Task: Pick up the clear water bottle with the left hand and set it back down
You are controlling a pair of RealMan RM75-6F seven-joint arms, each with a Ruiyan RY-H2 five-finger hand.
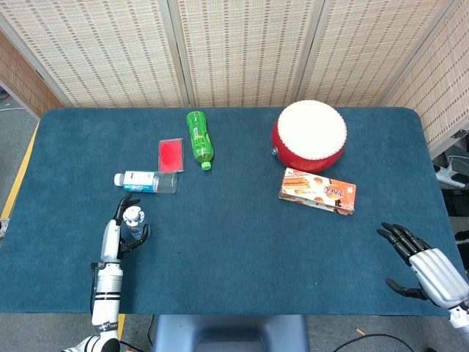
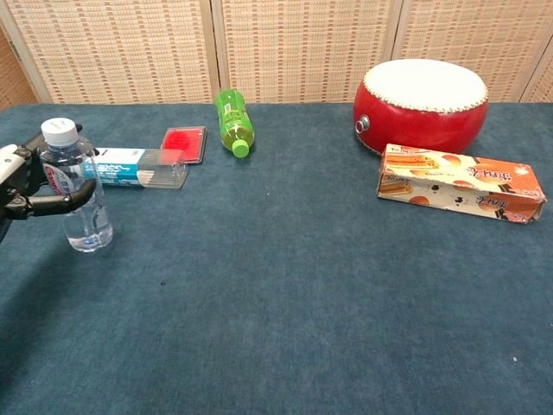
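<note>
The clear water bottle [image 2: 85, 216] with a white cap stands upright at the table's left side, its base at or just above the blue cloth. My left hand [image 2: 26, 190] holds it, dark fingers [image 2: 65, 201] wrapped around its labelled upper body. Seen from the head view, the bottle [image 1: 133, 215] sits just right of my left hand [image 1: 116, 233] near the front left edge. My right hand [image 1: 429, 268] hovers at the front right corner, fingers spread, holding nothing.
A clear bottle with a blue-and-white label [image 2: 138, 167] lies just behind the held bottle, with a red case [image 2: 183, 143] and a lying green bottle [image 2: 232, 121] further back. A red drum [image 2: 421, 93] and an orange snack box [image 2: 460, 182] occupy the right side.
</note>
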